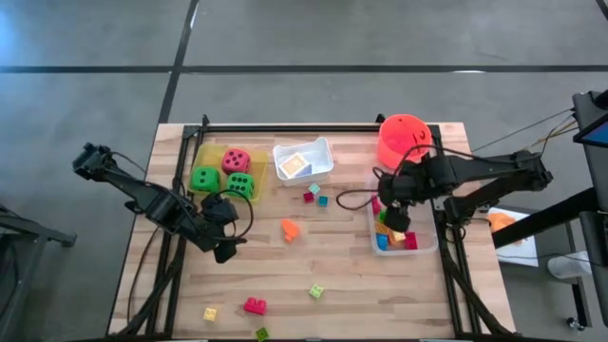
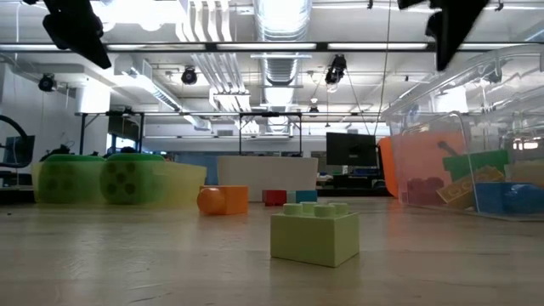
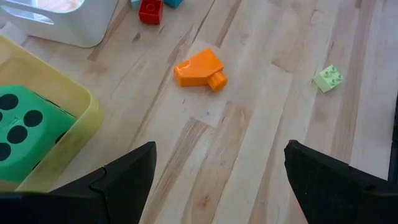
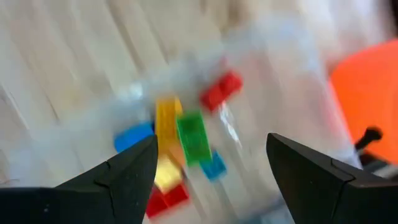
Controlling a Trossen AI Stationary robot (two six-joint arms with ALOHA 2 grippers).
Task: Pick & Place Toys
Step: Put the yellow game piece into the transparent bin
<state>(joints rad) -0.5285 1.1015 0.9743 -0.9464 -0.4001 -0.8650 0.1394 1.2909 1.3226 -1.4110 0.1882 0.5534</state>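
My left tool (image 3: 214,180), fingers apart and empty, faces the orange brick (image 3: 200,69) just ahead on the desk (right tool (image 1: 397,220), also apart, hovers over the clear tray (image 1: 429,245)).

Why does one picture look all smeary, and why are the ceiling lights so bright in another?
Right wrist view: the bricks in the clear tray are streaked with blur, while the dark fingers stay sharp. Low view: the ceiling lights glare to white, and the pale green brick up close looks huge. Left wrist view: crisp, the orange toy clear.
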